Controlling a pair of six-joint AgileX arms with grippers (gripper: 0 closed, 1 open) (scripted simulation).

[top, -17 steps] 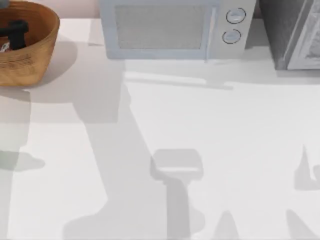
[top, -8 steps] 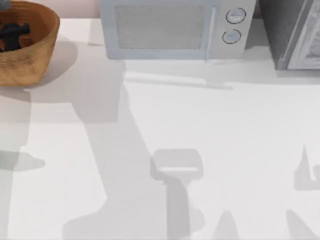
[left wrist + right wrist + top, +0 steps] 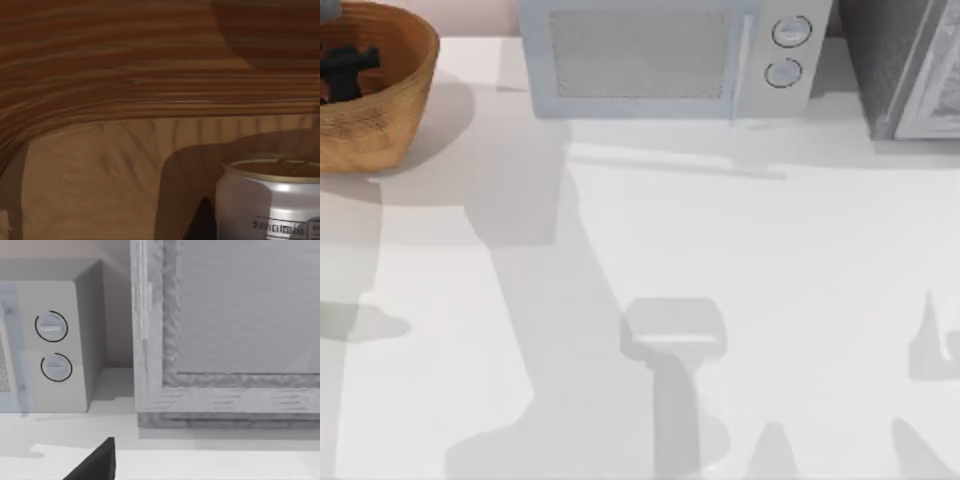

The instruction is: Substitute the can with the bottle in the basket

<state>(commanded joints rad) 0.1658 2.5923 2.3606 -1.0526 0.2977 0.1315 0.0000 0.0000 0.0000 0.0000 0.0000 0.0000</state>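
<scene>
The orange-brown wicker basket [image 3: 395,95] stands at the table's back left corner. My left gripper [image 3: 345,68] shows as a dark shape low inside it. In the left wrist view the ribbed basket wall [image 3: 125,75] is close ahead. The can [image 3: 270,200], silvery white with small print and a dull gold top, stands upright on the basket floor right beside a dark part of the gripper [image 3: 202,222]. The bottle is out of view. A dark part of my right gripper [image 3: 95,462] hangs over the table in front of the microwave and the cabinet.
A pale microwave [image 3: 660,60] with two round knobs [image 3: 790,32] stands at the back centre. A grey cabinet [image 3: 905,65] is at the back right. Arm shadows lie across the white table [image 3: 770,260].
The left gripper has shifted slightly left and toward the front inside the basket. The white patch of can beside it a second ago is now covered in the top view.
</scene>
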